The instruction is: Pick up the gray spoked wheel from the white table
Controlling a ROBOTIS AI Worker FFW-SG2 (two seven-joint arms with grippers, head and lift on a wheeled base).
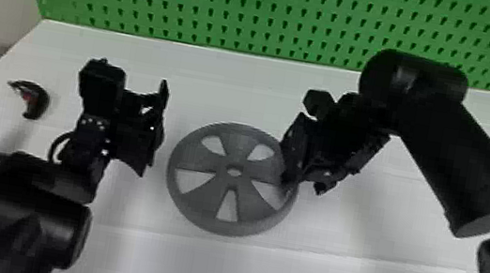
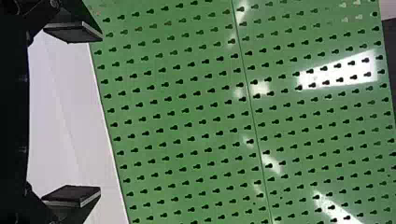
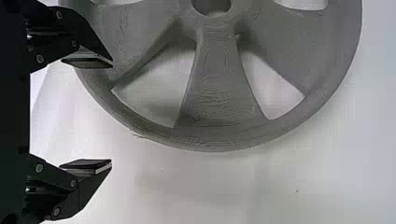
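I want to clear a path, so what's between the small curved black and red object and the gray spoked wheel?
In the head view, the robot's left black two-fingered pincer shows between the curved object and the wheel.

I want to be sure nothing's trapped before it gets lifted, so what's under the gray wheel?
White table shows through the openings of the wheel. Whatever lies beneath its solid spokes, hub and rim is covered.
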